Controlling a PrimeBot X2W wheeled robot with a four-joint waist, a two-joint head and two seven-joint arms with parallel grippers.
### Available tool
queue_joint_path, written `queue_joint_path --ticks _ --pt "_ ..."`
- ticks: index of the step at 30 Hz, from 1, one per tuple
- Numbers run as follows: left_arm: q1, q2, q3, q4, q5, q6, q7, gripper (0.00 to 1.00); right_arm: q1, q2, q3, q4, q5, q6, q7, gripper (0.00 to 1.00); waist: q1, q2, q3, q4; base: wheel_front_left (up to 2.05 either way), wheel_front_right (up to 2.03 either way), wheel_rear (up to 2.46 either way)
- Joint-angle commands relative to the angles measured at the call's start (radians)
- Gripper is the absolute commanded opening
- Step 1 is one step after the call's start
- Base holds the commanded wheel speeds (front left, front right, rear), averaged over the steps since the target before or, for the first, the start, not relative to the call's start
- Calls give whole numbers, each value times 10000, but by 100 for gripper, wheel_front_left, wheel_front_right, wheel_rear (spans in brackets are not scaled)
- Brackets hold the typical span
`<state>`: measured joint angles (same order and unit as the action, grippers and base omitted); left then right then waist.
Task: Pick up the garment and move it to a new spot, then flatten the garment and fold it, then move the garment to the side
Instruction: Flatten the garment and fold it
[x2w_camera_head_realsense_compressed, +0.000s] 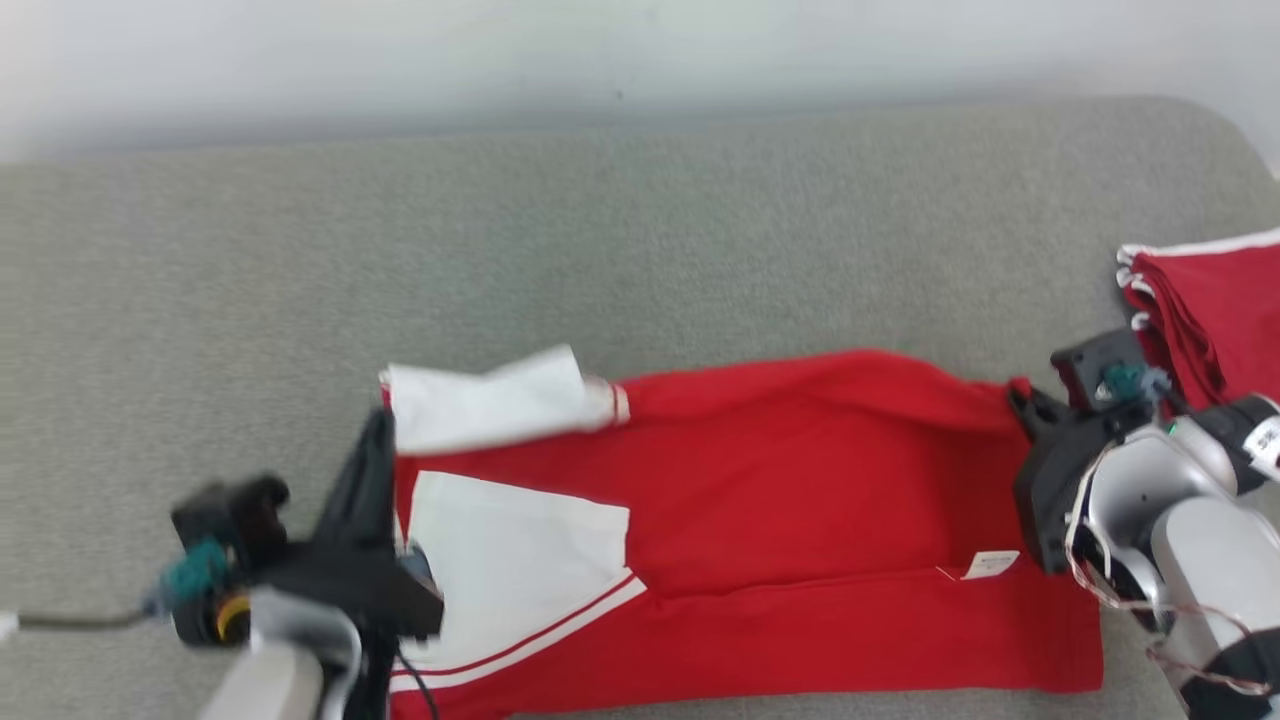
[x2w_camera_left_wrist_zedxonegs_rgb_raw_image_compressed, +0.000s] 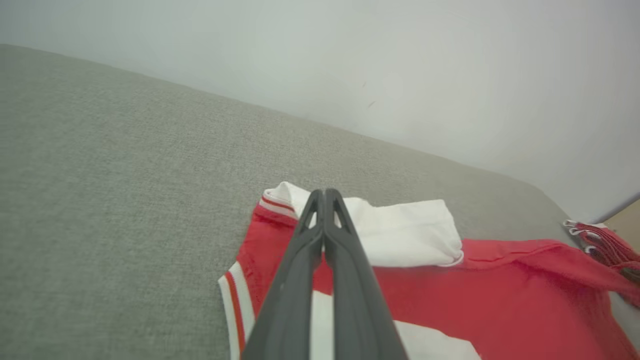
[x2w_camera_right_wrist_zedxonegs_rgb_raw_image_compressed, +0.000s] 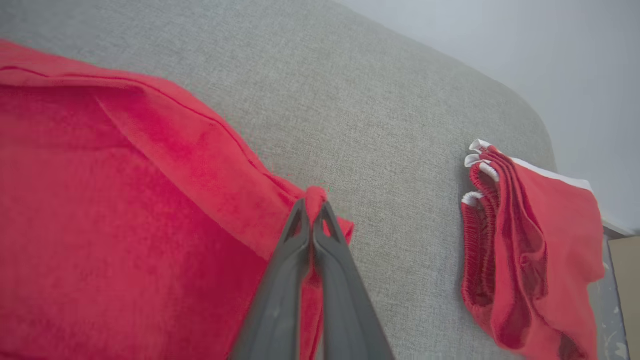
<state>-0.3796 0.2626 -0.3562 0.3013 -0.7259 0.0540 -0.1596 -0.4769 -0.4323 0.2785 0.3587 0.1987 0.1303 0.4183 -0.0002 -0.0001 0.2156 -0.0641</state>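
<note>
right pincer (x2w_camera_right_wrist_zedxonegs_rgb_raw_image_compressed: 312, 206) pinching garment (x2w_camera_head_realsense_compressed: 800, 470) corner, left pincer (x2w_camera_left_wrist_zedxonegs_rgb_raw_image_compressed: 325, 194) pressed together, folded red stack (x2w_camera_right_wrist_zedxonegs_rgb_raw_image_compressed: 530, 250) nearby

one garment (x2w_camera_head_realsense_compressed: 800, 520), one folded pile (x2w_camera_head_realsense_compressed: 1215, 300)

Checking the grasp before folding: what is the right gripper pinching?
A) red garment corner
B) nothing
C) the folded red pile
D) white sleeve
A: the right gripper is shut with a red corner of the garment bunched between its tips.

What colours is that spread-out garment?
The garment is red with white panels and stripes; clearest in the head view.
</note>
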Motion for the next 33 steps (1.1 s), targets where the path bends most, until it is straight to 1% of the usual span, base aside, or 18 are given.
queue_joint_path --ticks 1,4,9,13,19,24,25,26,27,28,29,33 --pt "357 -11 4 -250 -77 73 14 0 143 -182 179 -104 94 2 39 0 2 1 -323 243 0 0 0" --pt "1117 -97 23 -874 -318 220 51 0 343 -657 620 -232 256 2 201 0 2 1 -451 279 0 0 0" --pt "2150 -231 100 -1849 -652 480 74 0 579 -1249 964 -399 519 2 378 0 2 1 -620 348 0 0 0" --pt "2814 -328 41 -2509 -999 570 203 0 693 -1844 1457 -590 706 2 548 0 2 1 -686 366 0 0 0" --pt "3473 -191 52 -2760 -1224 595 378 0 748 -2600 2322 -777 944 2 818 0 2 1 -756 359 0 0 0" --pt "3813 -117 109 -2903 -1301 703 404 0 633 -3205 3310 -934 1076 2 849 0 2 1 -846 365 0 0 0" --pt "3886 -111 103 -2901 -1342 733 445 0 593 -3282 3467 -914 1190 2 893 6 2 1 -866 363 0 0 0" --pt "3954 -88 88 -2919 -1356 744 452 0 548 -3345 3628 -929 1263 2 892 21 2 1 -884 361 0 0 0" --pt "4021 -64 90 -2940 -1368 774 463 0 480 -3402 3736 -935 1325 2 848 44 2 1 -897 360 0 0 0" --pt "4074 -59 76 -2945 -1394 775 493 0 425 -3439 3847 -923 1395 2 823 73 2 1 -910 363 0 0 0" --pt "4128 -61 51 -2956 -1409 769 536 0 414 -3446 3902 -859 1474 2 799 100 2 1 -919 368 0 0 0" --pt "4277 -74 -69 -2943 -1460 756 622 0 380 -3248 3929 -654 1783 2 716 100 2 1 -973 416 0 0 0"
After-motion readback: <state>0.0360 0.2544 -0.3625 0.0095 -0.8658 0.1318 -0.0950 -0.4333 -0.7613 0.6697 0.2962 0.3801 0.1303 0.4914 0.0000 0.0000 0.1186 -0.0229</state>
